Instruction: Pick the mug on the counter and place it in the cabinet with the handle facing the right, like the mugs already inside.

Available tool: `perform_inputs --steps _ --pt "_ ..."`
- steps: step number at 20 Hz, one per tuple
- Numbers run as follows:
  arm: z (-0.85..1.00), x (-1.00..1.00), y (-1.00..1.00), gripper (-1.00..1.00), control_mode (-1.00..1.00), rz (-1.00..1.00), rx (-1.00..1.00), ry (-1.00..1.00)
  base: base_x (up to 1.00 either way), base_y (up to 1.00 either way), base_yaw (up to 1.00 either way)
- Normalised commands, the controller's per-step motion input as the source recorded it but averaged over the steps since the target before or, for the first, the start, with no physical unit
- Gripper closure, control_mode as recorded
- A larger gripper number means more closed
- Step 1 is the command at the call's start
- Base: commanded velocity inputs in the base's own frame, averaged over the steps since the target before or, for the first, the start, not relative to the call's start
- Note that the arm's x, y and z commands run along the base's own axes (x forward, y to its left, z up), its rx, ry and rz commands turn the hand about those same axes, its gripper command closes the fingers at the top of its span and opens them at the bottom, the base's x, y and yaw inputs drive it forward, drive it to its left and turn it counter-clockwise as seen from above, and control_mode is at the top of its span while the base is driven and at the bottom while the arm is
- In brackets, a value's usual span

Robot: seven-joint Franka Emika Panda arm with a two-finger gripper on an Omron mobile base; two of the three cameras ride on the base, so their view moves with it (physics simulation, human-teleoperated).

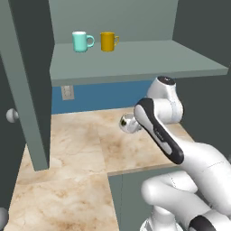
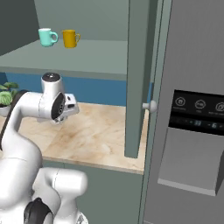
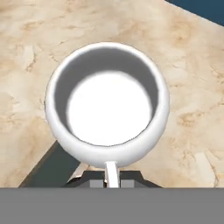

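White mug (image 3: 108, 109) lifted clear of the marbled counter (image 1: 81, 149), gripper (image 3: 112, 178) seemingly closed on its handle (image 3: 111, 173) (fingertips hidden). Cabinet (image 1: 135, 61) shelf bare right of the teal mug (image 1: 81, 41) and yellow mug (image 1: 108, 41); shelf lip overhead to clear.

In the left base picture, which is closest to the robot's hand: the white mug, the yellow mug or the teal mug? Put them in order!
1. White mug, above the counter at the gripper.
2. Yellow mug, up on the cabinet shelf.
3. Teal mug, left of the yellow one.
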Motion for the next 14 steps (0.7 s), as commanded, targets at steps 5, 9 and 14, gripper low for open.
perform_inputs --steps 5,9,14 --pt "0.75 -0.41 -0.2 1.0 -1.0 0.39 0.02 -0.21 0.0 0.0 0.0" --pt "0.6 -0.32 0.0 1.0 -1.0 0.33 0.0 -0.11 0.0 0.0 0.0" --pt "0.64 -0.26 0.0 1.0 -1.0 0.27 0.03 -0.01 0.0 0.0 0.0"
